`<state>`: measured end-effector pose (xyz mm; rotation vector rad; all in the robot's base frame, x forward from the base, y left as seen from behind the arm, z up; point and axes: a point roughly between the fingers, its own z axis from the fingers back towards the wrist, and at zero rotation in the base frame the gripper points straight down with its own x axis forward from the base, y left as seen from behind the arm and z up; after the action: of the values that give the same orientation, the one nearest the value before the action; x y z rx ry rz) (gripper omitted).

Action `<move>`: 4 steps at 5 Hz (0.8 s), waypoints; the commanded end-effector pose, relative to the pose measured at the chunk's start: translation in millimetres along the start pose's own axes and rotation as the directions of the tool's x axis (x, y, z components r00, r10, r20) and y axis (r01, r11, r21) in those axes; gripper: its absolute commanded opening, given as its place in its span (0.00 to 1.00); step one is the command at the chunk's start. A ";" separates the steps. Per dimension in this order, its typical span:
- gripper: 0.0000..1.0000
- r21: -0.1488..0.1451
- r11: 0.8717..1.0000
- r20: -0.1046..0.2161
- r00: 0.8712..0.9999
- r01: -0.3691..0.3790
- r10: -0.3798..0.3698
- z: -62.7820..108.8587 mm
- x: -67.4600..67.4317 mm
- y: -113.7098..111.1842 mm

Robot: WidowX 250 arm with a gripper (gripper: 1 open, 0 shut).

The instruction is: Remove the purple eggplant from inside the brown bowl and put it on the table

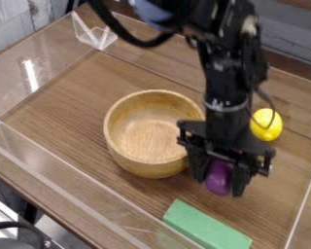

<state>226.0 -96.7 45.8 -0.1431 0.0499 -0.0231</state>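
Observation:
The purple eggplant (218, 178) hangs upright between the fingers of my gripper (222, 181), which is shut on it. It is outside the brown bowl (153, 131), just to the bowl's right and low over the table (81, 92). Whether the eggplant's tip touches the wood I cannot tell. The bowl's inside shows bare wood. The black arm rises from the gripper toward the top of the view.
A yellow lemon (266, 124) lies right of the arm, behind the gripper. A flat green block (204, 229) sits at the front, just below the gripper. Clear acrylic walls (28, 73) enclose the tabletop, and a clear stand (96, 31) is at the back left.

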 end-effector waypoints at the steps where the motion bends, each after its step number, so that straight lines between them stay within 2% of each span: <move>1: 0.00 -0.018 1.000 0.034 0.999 0.012 -0.011 -5.7 10.3 -5.8; 3: 0.00 -0.027 1.000 0.055 0.998 0.007 -0.006 -6.9 30.7 -2.3; 4: 1.00 -0.027 1.000 0.064 0.998 0.005 -0.003 -1.9 34.6 0.3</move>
<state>252.9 -98.3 32.6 -0.1619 0.0247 -0.0125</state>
